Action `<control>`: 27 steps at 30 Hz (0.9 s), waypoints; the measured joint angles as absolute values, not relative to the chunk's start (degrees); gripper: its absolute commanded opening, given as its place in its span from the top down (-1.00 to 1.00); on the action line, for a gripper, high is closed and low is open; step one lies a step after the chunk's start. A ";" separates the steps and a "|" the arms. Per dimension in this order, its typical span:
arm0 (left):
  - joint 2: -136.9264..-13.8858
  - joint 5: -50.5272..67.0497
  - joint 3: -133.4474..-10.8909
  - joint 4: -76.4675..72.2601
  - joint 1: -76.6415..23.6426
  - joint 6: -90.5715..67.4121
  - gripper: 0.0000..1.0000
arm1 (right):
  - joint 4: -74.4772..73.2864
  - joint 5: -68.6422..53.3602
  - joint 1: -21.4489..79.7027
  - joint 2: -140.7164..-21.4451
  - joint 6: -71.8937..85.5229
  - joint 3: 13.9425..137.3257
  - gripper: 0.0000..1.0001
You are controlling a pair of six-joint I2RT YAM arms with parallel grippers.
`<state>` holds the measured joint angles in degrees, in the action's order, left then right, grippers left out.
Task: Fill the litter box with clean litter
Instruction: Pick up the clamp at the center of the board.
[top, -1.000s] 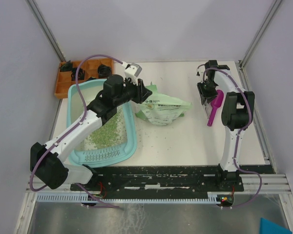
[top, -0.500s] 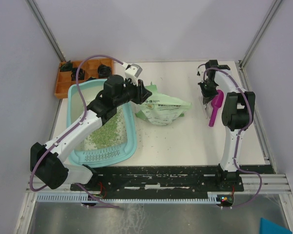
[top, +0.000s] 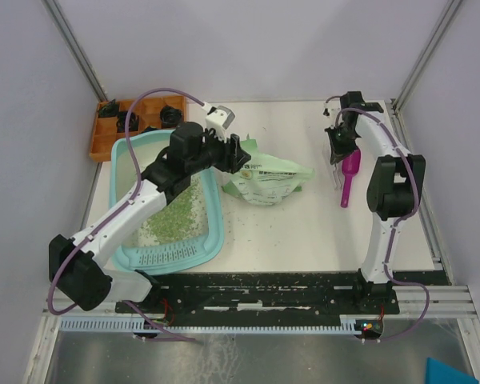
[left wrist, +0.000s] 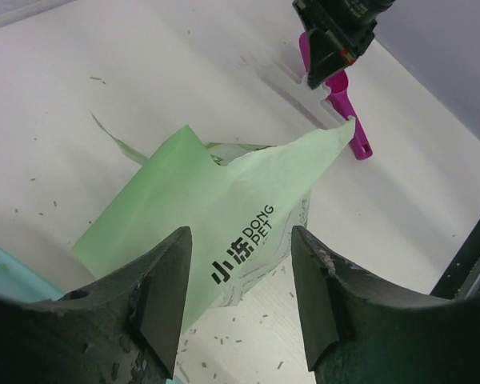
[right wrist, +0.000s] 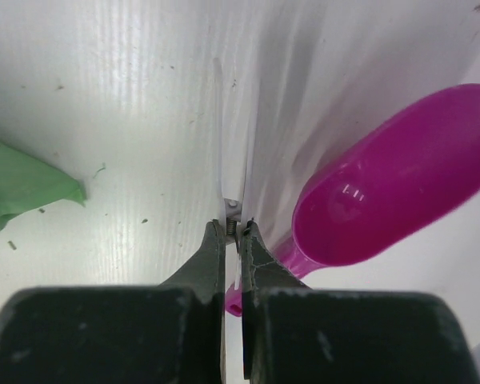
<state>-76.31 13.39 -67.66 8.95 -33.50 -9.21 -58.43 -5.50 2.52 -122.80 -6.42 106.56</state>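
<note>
The light-teal litter box (top: 218, 218) lies at the left, with green clean litter (top: 174, 218) spread over its floor. My left arm reaches across it. My left gripper (top: 242, 156) (left wrist: 240, 234) is open high above the pale green bag (top: 268, 180) (left wrist: 224, 208), which lies flat on the table, with nothing between the fingers. At the far right my right gripper (top: 339, 152) (right wrist: 233, 225) is shut on a thin clear plastic clip (right wrist: 232, 210) with a small spring. The magenta scoop (top: 348, 180) (right wrist: 400, 184) lies right beside it.
An orange compartment tray (top: 112, 138) with black parts stands at the back left, behind the litter box. Loose green granules (top: 256, 226) are scattered on the white table around the bag. Frame posts and walls bound the table on both sides.
My left gripper's jaws have spread apart over the bag, which stays on the table. My right gripper has closed on the clear clip and shifted slightly toward the back.
</note>
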 measured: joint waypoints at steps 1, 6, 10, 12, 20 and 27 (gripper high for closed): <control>-76.25 13.19 -68.01 9.43 -33.50 -8.60 -0.33 | -58.50 -6.02 2.52 -121.84 -6.55 106.87 0.97; -74.78 12.36 -69.43 11.62 -33.50 -5.39 -0.51 | -58.94 -7.57 2.52 -117.99 -7.73 111.44 0.97; -72.66 13.87 -70.70 13.37 -33.50 -1.76 -0.56 | -59.37 -8.25 2.50 -116.01 -8.84 116.03 0.97; -71.29 14.55 -70.72 14.02 -33.58 0.58 -0.56 | -59.61 -9.02 2.44 -114.91 -9.23 117.14 0.97; -66.67 6.11 -67.51 15.18 -42.74 21.71 -0.67 | -61.65 -16.19 0.91 -112.60 -12.38 117.10 0.97; -69.41 -1.13 -60.23 14.55 -47.07 38.59 -0.71 | -64.60 -22.46 -0.67 -105.89 -18.61 116.22 0.97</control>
<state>-69.41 -1.13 -60.23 14.55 -47.07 38.59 -64.60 -22.46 -0.67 -105.89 -18.61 116.22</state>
